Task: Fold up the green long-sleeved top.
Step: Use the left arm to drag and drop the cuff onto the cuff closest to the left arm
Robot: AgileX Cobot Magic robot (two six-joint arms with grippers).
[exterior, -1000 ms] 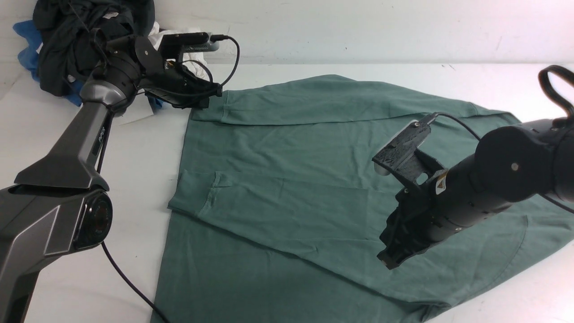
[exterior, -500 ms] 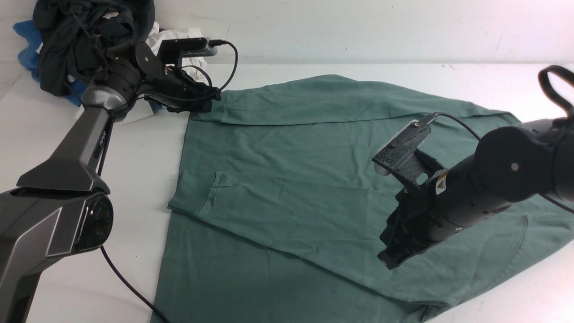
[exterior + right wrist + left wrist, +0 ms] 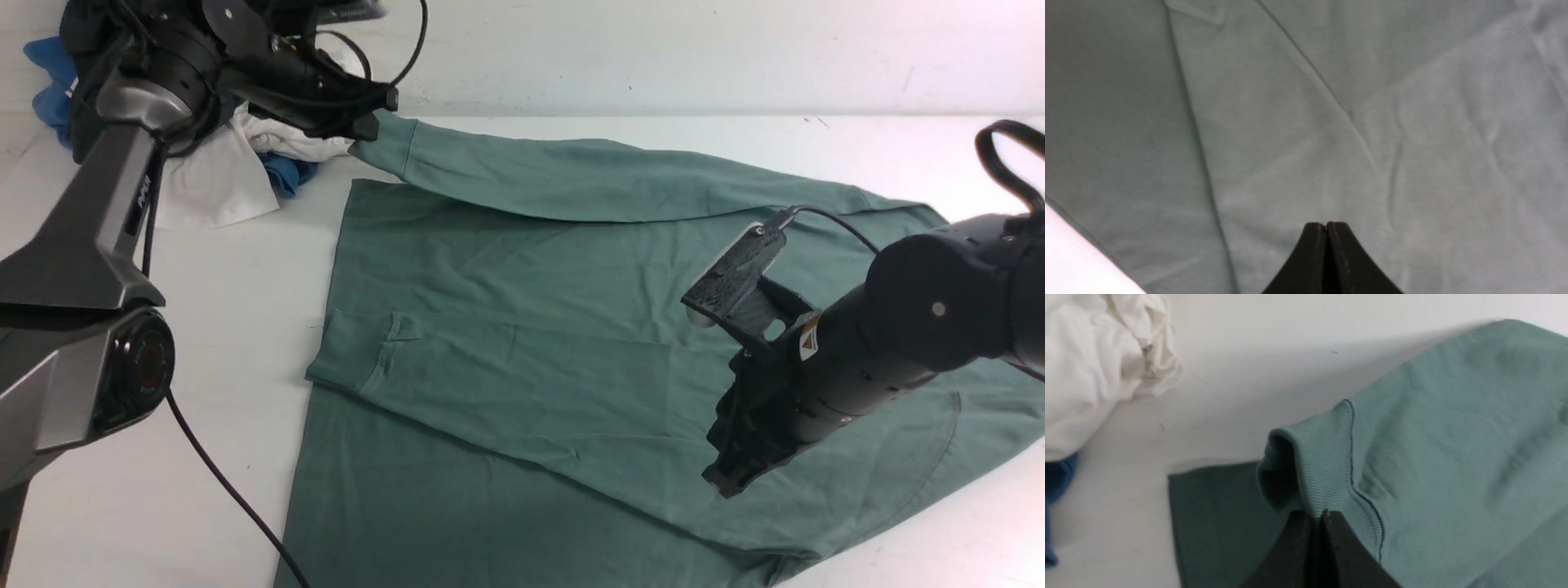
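**benchwatcher:** so what have the left jaws got hold of? Hard to see past the left arm from the front.

**foldfan:** The wrist cam sorts it out. The left jaws are pinching the edge of the ribbed cuff on one sleeve of the green long-sleeved top. That cuff is up off the bench, and the sleeve slopes away from the jaws down to the shoulder. One corner of the top's body lies flat right under the jaws.

**benchwatcher:** And the right jaws?

**foldfan:** Pressed together with nothing in them, hanging just above the body of the top. All you see below them is green cloth with a few creases. The rest of the top is spread flat on the bench between the two sets of jaws. Its other sleeve is folded across the body, and that second cuff is well apart from both.

**benchwatcher:** What's the pile by the left jaws?

**foldfan:** A bunched white garment and a blue one, just beside them and not touching the cuff.
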